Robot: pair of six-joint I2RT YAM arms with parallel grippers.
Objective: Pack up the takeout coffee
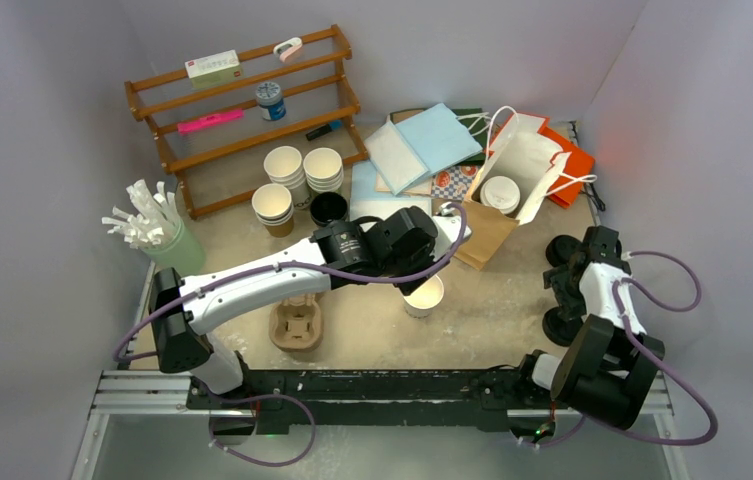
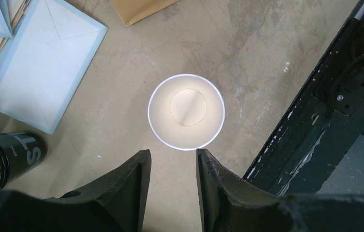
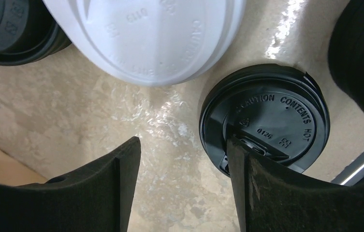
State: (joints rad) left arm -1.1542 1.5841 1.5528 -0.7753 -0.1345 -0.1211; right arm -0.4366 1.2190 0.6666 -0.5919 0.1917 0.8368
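Observation:
A lidless white paper cup [image 1: 424, 297] stands upright in the middle of the table; in the left wrist view the cup [image 2: 186, 112] lies just ahead of my fingertips. My left gripper [image 1: 420, 272] [image 2: 172, 154] hovers over it, open and empty. A second cup with a white lid [image 1: 500, 193] sits inside a white paper bag [image 1: 527, 160] lying at the back right. My right gripper [image 1: 570, 285] [image 3: 182, 142] is open and empty, low over the table, its right finger overlapping the edge of a black lid [image 3: 267, 116]. A white lid [image 3: 146, 34] lies just beyond.
A kraft bag [image 1: 482, 235] lies flat behind the cup. Stacked paper cups [image 1: 302, 170], a black cup [image 1: 329, 208], a pulp tray [image 1: 297, 325], straws in a green holder [image 1: 167, 240], a wooden rack [image 1: 242, 110], blue envelopes [image 2: 39, 63] and more black lids [image 3: 10, 29].

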